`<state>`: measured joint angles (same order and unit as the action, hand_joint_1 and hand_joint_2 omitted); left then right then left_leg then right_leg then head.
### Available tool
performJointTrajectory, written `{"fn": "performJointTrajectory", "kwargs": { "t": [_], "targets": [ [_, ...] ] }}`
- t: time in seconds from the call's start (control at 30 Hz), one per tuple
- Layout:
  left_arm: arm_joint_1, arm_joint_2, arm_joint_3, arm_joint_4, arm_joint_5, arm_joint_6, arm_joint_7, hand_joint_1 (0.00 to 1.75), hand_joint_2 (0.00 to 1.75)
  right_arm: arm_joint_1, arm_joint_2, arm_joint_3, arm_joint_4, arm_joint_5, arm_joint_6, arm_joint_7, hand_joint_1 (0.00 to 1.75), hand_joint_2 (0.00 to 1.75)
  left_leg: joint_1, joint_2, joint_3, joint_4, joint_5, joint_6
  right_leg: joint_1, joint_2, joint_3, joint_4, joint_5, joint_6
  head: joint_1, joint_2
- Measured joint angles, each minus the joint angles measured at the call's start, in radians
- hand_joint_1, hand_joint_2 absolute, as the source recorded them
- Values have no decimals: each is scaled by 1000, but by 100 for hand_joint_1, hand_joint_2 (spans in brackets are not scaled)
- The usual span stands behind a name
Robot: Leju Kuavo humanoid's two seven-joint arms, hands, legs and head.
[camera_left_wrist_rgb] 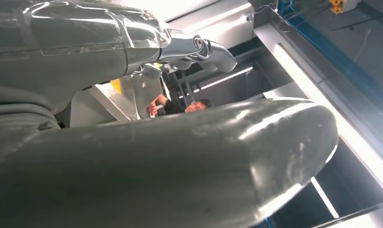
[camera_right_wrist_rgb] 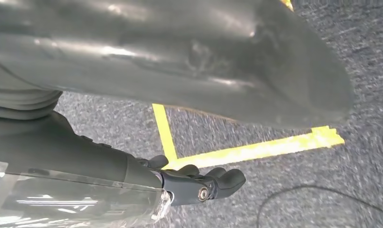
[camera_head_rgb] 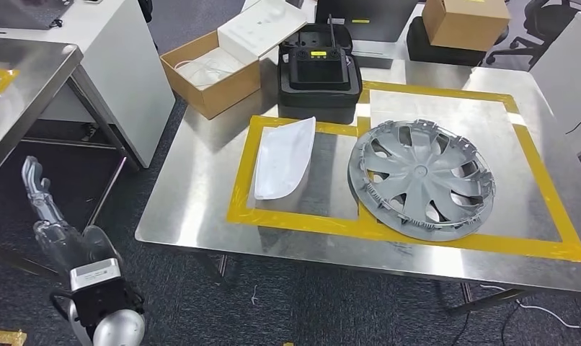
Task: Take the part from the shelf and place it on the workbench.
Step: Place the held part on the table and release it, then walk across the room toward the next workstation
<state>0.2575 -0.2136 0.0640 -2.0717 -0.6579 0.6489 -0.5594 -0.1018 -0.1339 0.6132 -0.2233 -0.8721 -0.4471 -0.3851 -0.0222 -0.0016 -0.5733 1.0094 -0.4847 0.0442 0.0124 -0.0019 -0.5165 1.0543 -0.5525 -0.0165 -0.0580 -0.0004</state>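
Observation:
On the steel workbench (camera_head_rgb: 201, 194) lie two parts inside yellow tape frames: a white curved panel (camera_head_rgb: 284, 157) in the left frame and a grey wheel cover (camera_head_rgb: 421, 179) in the right one. My left hand (camera_head_rgb: 46, 209) hangs low beside the bench's front left corner, over the carpet, fingers stretched out and holding nothing. The left wrist view has its thick thumb (camera_left_wrist_rgb: 180, 166) and silver fingers (camera_left_wrist_rgb: 204, 47) apart with nothing between them. My right hand (camera_right_wrist_rgb: 180, 183) hangs above the carpet, dark fingers loosely extended, empty.
At the back of the bench stand an open cardboard box (camera_head_rgb: 212, 72), a black case with a controller (camera_head_rgb: 318, 68) and a closed brown box (camera_head_rgb: 464, 21). A second steel table (camera_head_rgb: 28, 65) stands to the left. Yellow floor tape (camera_right_wrist_rgb: 246, 149) crosses the carpet. A person (camera_left_wrist_rgb: 180, 104) is in the distance.

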Motion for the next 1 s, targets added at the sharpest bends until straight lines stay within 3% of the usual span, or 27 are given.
{"fn": "performJointTrajectory", "kwargs": {
  "t": [0.07, 0.17, 0.23, 0.3, 0.33, 0.37, 0.43, 0.5, 0.57, 0.67, 0.73, 0.8, 0.87, 0.9, 0.93, 1.0],
  "targets": [
    [-1, 1, 2, 0, 0, 0, 2, 0, 0, -3, -4, 0, 0, -1, 3, -2, 0, 0, 2, 3, -4, -1, 10, -6, 15, -6, 46, -79, 12, -19, -1, 0],
    [-1, 4, 3, -3, -1, 0, 16, 0, 0, -4, -6, -1, 0, -4, 10, -8, 0, 0, 5, 6, -8, -1, 15, -21, 16, -10, 48, -111, 38, -23, 0, 0],
    [-2, 8, 4, -5, -1, 0, 27, 0, 0, -4, -3, -1, 0, -4, 18, -15, 0, 0, 7, 1, -32, 49, -37, -34, 7, -14, 41, -133, 63, -23, -3, 0],
    [-3, 14, 4, -5, -1, 0, 32, 0, 0, -3, 1, -1, 0, -4, 23, -19, 0, 0, 18, -2, -70, 162, -122, -49, 4, -15, 23, -134, 79, -20, -6, 0],
    [-3, 16, 4, -5, -1, 0, 34, 0, 0, -2, 3, -1, 0, -4, 25, -20, 0, 0, 24, -2, -83, 212, -147, -57, 1, -15, 11, -130, 84, -15, -6, 0],
    [-3, 18, 4, -5, -1, 0, 35, 0, 0, -1, 5, -1, 0, -4, 26, -20, 0, 0, 30, -1, -83, 238, -151, -65, -2, -16, 0, -124, 88, -11, -6, 0],
    [-3, 21, 5, -5, -1, 0, 37, 0, 0, -1, 8, -2, 0, -4, 27, -20, 0, 0, 42, 3, -35, 193, -113, -82, -13, -16, -26, -105, 94, -1, -6, 0],
    [-4, 25, 4, -5, -3, 0, 40, 0, 0, -1, 8, -2, 0, -6, 28, -21, 0, 0, 52, 8, 46, 74, -83, -100, -22, -14, -53, -76, 93, 13, -10, 0],
    [-5, 28, 5, -5, -7, 0, 45, 0, 0, -1, 8, -4, 0, -11, 28, -22, 0, 0, 54, 6, 78, 18, -85, -91, -22, -10, -71, -49, 92, 28, -14, 0],
    [-6, 32, 4, -5, -9, 0, 55, 0, 0, 0, 9, -7, 0, -31, 28, -35, 0, 0, 52, 3, 64, 25, -82, -55, -24, -5, -81, -35, 94, 44, -10, 0],
    [-9, 36, 2, -5, -14, 0, 62, 0, 0, 2, 9, -9, 0, -39, 29, -46, 0, 0, 51, 2, 52, 24, -69, -38, -27, -4, -104, 19, 49, 52, -4, 0],
    [-11, 41, -2, -5, -23, 0, 72, 0, 0, 2, 10, -12, 0, -43, 29, -52, 0, 0, 46, 0, 36, 24, -56, -27, -28, -4, -147, 139, -31, 58, 1, 0],
    [-12, 49, -6, -5, -30, 0, 79, 0, 0, 3, 11, -18, 0, -45, 30, -55, 0, 0, 39, -1, 20, 24, -45, -23, -27, -4, -171, 230, -73, 55, 2, 0],
    [-12, 52, -8, -5, -31, 0, 81, 0, 0, 3, 12, -21, 0, -46, 30, -55, 0, 0, 35, -2, 14, 25, -40, -22, -25, -3, -160, 227, -67, 49, 2, 0],
    [-13, 55, -11, -5, -32, 0, 81, 0, 0, 3, 12, -23, 0, -46, 30, -55, 0, 0, 31, -3, 10, 25, -36, -21, -21, -3, -131, 188, -45, 39, 2, 0],
    [-15, 59, -16, -5, -32, 0, 81, 0, 0, 2, 11, -25, 0, -47, 30, -55, 0, 0, 23, -5, 6, 25, -30, -22, -9, -1, -48, 51, 6, 10, 1, 0]
  ]
}}
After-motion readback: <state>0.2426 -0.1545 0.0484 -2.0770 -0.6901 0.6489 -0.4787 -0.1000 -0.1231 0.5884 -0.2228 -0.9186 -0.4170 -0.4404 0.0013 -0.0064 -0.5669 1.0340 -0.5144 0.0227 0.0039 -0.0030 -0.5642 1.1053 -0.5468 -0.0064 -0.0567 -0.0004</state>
